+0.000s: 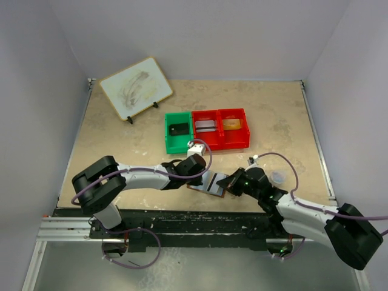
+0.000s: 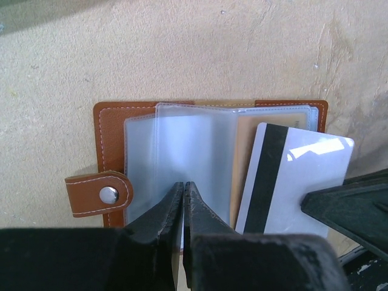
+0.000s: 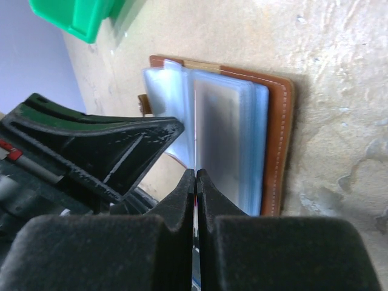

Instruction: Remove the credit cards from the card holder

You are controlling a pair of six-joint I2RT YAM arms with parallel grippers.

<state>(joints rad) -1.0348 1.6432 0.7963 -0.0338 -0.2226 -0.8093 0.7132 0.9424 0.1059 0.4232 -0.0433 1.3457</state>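
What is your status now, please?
Left gripper shut on card holder. Right gripper shut on white card, partly out. Green bin behind, apart.

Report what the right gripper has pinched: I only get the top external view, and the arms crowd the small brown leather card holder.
Observer: The right gripper is shut on a white plastic card with a black magnetic stripe.
Operator: Describe how that card lies.
Observer: Tilted over the card holder, one corner past its brown stitched edge.
Operator: Now give me the left gripper.
Observer: The left gripper is shut, its tips on the clear plastic sleeves; whether it pinches one, I cannot tell.
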